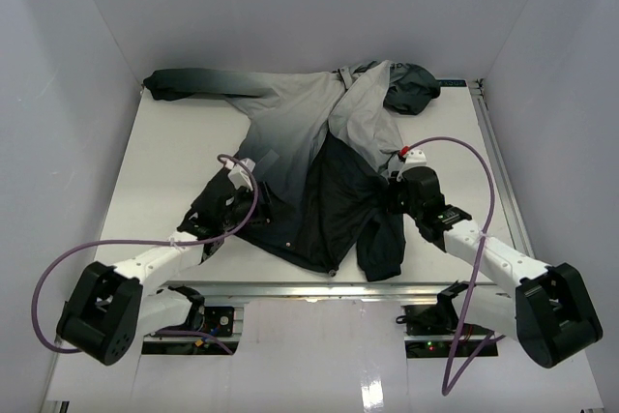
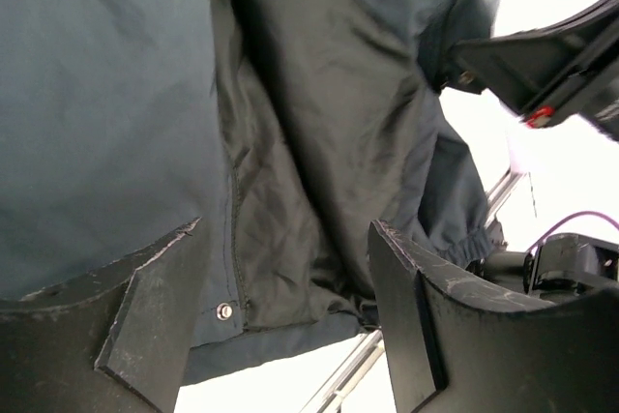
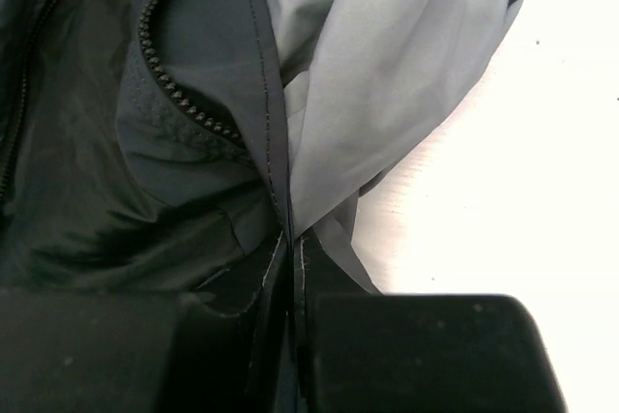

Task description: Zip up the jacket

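The jacket (image 1: 309, 152) lies spread on the white table, light grey at the top and dark charcoal at the hem, with its front open and the dark lining showing. My left gripper (image 1: 221, 208) is at the jacket's left hem. Its jaws (image 2: 283, 239) are wide open, with the dark hem and a metal snap (image 2: 224, 311) between and beyond the fingers. My right gripper (image 1: 390, 191) is on the right front flap. In the right wrist view it (image 3: 293, 244) is shut on the flap's stitched edge, and the zipper teeth (image 3: 184, 94) curve just above it.
The hood (image 1: 411, 89) is bunched at the back right and one sleeve (image 1: 193, 82) stretches to the back left. A metal rail (image 1: 319, 287) runs along the table's near edge. White walls enclose the table. The right arm (image 2: 542, 65) shows in the left wrist view.
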Tool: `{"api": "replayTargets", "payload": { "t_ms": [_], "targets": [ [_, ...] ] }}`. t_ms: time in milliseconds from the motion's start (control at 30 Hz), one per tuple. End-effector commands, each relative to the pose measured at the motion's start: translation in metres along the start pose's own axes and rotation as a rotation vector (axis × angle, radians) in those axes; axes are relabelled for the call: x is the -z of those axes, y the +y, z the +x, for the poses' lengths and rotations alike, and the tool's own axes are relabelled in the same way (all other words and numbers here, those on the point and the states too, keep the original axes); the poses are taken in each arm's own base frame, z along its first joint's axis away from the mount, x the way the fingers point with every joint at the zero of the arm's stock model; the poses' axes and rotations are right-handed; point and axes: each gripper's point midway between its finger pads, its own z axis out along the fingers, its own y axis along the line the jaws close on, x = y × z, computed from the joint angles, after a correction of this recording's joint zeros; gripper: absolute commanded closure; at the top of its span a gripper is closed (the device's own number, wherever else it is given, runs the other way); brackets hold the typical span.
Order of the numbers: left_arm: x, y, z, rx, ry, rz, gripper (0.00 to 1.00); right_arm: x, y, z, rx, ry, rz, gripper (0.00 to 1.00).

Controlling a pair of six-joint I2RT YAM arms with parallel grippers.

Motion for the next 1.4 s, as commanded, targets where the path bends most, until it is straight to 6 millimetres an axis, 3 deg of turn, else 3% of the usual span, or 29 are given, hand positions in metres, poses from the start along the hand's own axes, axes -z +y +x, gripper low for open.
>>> {"api": "replayTargets", "payload": {
  "t_ms": [0, 167, 300, 533, 667, 867, 1367],
  "targets": [
    [-0.011, -0.022, -0.013, -0.038, 0.002, 0.086, 0.24, 0.018, 0.033, -0.046, 0.021, -0.111, -0.107, 0.92],
    [-0.016, -0.037, -0.024, -0.031, -0.006, 0.129, 0.25, 0.047, 0.089, -0.074, 0.051, -0.161, -0.293, 0.92],
    [-0.015, -0.043, -0.028, -0.043, -0.014, 0.148, 0.25, 0.064, 0.131, -0.076, 0.083, -0.174, -0.41, 0.92],
    [-0.008, -0.049, -0.022, -0.089, -0.034, 0.219, 0.24, 0.063, 0.173, -0.057, 0.109, -0.146, -0.51, 0.88],
    [-0.006, -0.056, -0.017, -0.106, -0.027, 0.272, 0.24, 0.057, 0.193, -0.045, 0.148, -0.117, -0.51, 0.78],
    [-0.009, -0.055, -0.011, -0.1, 0.006, 0.283, 0.24, 0.047, 0.202, -0.032, 0.163, -0.105, -0.475, 0.92],
    [-0.024, -0.059, 0.01, -0.092, 0.105, 0.329, 0.24, 0.061, 0.227, -0.025, 0.097, -0.143, -0.621, 0.91]
  ]
}}
